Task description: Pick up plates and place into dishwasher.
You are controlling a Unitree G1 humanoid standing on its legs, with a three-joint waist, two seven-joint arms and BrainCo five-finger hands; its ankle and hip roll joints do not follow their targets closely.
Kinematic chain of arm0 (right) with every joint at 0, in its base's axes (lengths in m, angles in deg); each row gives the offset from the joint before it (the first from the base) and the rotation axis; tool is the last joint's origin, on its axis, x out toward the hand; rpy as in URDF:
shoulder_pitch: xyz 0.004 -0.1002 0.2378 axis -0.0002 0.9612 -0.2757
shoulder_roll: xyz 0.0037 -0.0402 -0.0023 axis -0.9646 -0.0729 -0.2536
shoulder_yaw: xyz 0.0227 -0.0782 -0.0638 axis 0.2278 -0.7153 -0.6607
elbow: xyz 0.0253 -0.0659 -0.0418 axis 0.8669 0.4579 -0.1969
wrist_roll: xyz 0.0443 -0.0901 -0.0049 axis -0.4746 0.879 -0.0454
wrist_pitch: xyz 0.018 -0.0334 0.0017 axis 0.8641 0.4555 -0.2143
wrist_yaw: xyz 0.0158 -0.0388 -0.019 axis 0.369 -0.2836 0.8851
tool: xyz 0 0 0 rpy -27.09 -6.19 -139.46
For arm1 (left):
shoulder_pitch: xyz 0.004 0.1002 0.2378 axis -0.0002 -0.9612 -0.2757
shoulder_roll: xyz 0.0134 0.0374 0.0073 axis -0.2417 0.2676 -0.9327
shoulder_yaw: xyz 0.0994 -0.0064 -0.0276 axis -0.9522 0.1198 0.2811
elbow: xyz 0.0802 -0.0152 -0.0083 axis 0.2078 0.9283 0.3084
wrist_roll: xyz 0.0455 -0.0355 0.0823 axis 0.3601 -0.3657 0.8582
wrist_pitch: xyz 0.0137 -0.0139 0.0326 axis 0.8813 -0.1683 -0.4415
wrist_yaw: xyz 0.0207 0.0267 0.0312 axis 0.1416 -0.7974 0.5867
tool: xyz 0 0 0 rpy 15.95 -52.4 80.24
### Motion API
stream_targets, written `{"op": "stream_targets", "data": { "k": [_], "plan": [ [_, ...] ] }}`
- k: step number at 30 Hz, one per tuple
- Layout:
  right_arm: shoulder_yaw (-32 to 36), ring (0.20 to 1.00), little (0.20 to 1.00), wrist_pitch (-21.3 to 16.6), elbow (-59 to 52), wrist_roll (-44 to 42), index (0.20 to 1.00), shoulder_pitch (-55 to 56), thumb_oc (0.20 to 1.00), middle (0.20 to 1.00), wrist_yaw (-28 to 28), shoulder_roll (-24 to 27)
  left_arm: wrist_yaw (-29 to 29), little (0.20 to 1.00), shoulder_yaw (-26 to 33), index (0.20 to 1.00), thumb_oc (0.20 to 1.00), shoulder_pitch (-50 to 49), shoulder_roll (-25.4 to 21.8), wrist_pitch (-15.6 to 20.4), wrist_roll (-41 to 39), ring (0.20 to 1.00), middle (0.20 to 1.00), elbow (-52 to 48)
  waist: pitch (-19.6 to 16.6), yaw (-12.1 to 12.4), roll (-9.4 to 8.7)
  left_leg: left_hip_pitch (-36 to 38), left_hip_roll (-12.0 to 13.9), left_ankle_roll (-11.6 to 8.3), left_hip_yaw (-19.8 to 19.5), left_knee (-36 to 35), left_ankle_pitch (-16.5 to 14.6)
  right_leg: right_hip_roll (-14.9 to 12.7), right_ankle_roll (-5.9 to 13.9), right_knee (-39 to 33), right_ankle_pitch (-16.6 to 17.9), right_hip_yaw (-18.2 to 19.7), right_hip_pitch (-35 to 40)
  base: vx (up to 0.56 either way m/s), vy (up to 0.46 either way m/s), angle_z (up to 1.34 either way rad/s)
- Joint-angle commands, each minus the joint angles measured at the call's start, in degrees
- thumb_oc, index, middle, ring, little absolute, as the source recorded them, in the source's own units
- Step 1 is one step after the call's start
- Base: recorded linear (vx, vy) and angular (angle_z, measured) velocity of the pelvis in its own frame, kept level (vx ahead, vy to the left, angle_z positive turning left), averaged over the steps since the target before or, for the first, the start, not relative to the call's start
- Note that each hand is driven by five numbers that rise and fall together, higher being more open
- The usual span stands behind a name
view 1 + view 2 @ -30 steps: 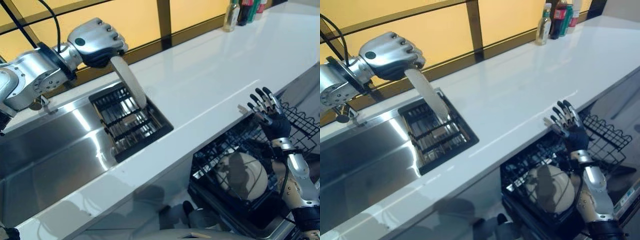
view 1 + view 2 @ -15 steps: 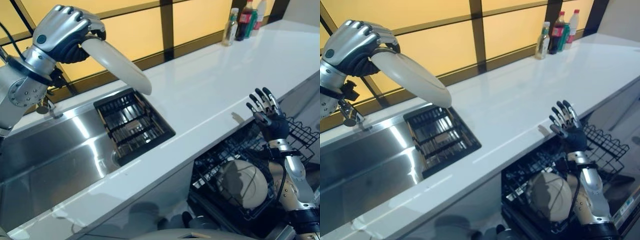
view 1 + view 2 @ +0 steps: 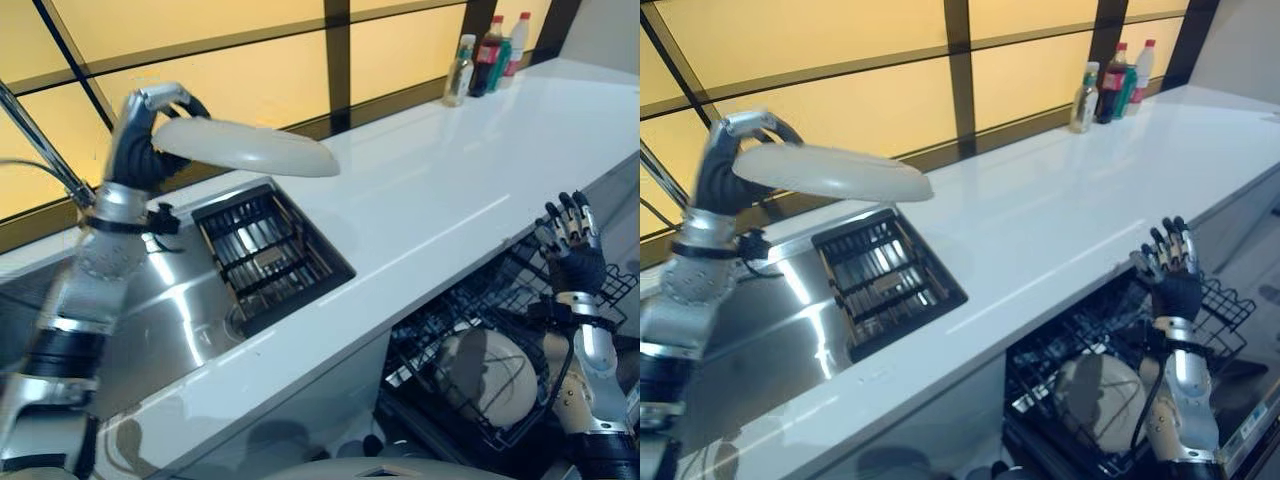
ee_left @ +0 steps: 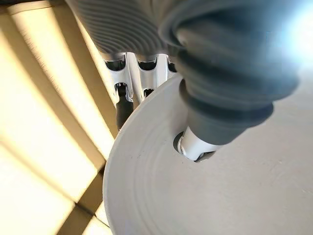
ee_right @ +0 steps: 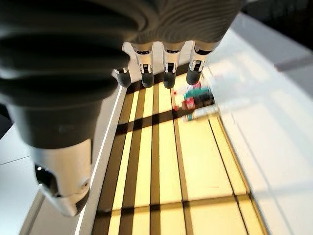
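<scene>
Plate [image 3: 245, 148] lifted level above sink | left hand [image 3: 135, 140] fingers clamped

You had a wide bare countertop [image 3: 430, 190] to cross; bottles [image 3: 487, 60] stood at its far end. A plate [image 3: 487, 370] already filled part of the dishwasher rack [image 3: 430, 330].

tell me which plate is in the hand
The plate held flat above the sink by the left hand; the other plate sits in the dishwasher rack, near the open right hand.
</scene>
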Motion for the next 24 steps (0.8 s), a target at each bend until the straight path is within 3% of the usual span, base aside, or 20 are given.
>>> {"op": "stream_targets", "data": {
  "k": [1, 11, 16, 24],
  "plan": [
    [4.4, 1.0, 1.0, -5.8, -6.4, 3.3, 1.0, -2.7, 1.0, 1.0, -0.3, -0.6, 0.3, 0.2, 1.0, 0.2, 0.2, -0.1, 1.1, -0.8, -5.0, 0.2, 0.2, -5.6, -0.8, -0.7, -1.84, -6.0, -0.6, 1.47, -1.8, 3.0, 0.0, -1.8, 6.0, 5.1, -2.2, 0.1, 0.7, 0.0, 0.008, -0.05],
    [-2.2, 1.0, 1.0, -4.5, -12.5, 4.5, 1.0, -6.7, 1.0, 1.0, 20.3, 7.4, -3.9, 0.2, -4.6, 0.2, 0.2, 0.4, 7.2, -4.3, -9.1, 0.2, 0.2, -7.5, -0.9, 0.3, -2.95, -6.7, -0.9, 1.64, -1.6, 3.5, -0.1, -2.1, 6.01, 5.7, -2.4, -0.6, 0.2, 0.0, -0.004, 0.0],
    [-5.8, 1.0, 1.0, -3.0, -12.9, 10.0, 1.0, -11.4, 1.0, 1.0, 20.8, 9.7, -5.0, 0.2, -7.6, 0.2, 0.2, 2.4, 8.2, -5.6, -9.4, 0.2, 0.2, -7.2, -1.2, 1.0, -2.91, -6.7, -1.1, 1.92, -1.9, 3.4, -0.2, -2.1, 5.87, 5.8, -2.6, -0.9, 0.3, 0.0, -0.004, 0.01],
    [-9.6, 1.0, 1.0, -0.1, -14.6, 11.4, 1.0, -16.9, 1.0, 1.0, 21.9, 8.3, -5.6, 0.2, -9.6, 0.2, 0.2, 3.2, 9.0, -7.2, -9.2, 0.2, 0.2, -7.5, -1.2, 2.0, -2.7, -6.5, -1.4, 2.27, -2.7, 3.3, -0.5, -2.0, 5.83, 6.0, -2.9, -0.7, 0.6, 0.0, 0.0, 0.0]
  ]
}}
